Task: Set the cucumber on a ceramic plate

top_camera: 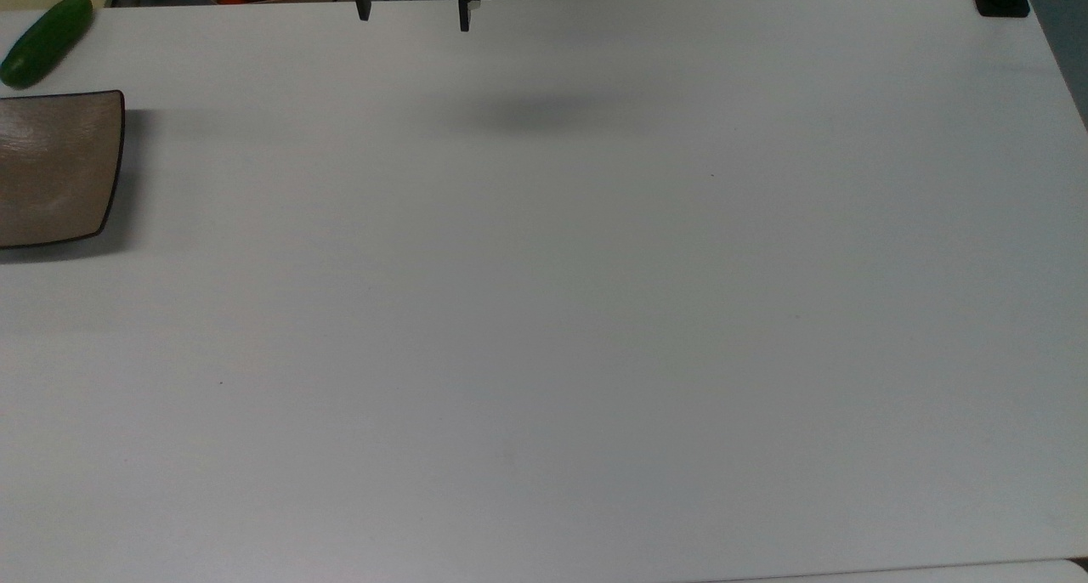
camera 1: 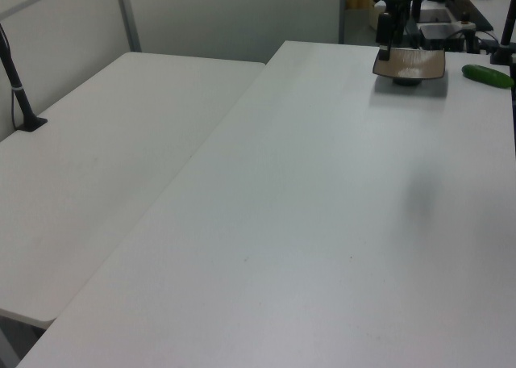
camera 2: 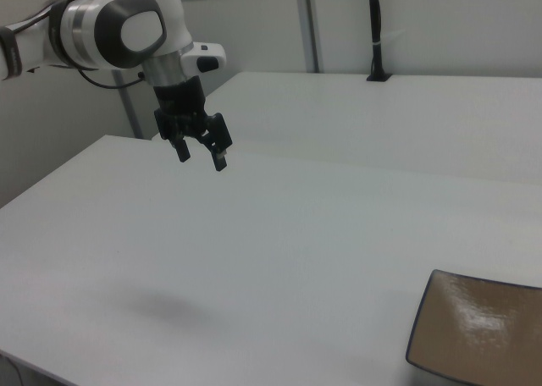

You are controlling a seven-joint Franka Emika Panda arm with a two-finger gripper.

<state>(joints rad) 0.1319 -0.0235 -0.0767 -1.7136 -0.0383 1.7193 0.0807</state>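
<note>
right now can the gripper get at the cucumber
Probably yes. The gripper hangs open above the table, and the cucumber lies bare on the table near the top view's left edge, just beyond the plate and apart from it. Nothing stands between them.

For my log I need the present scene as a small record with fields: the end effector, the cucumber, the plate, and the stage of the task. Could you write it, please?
end effector: open, nothing between its fingers, raised above the white table
cucumber: lies on the table at the top view's far left, beside the plate, not on it
ceramic plate: square, brownish-grey, dark rim, nothing on it in the part that shows
gap: end effector is well apart from cucumber and plate
task stage: cucumber not yet grasped
</note>
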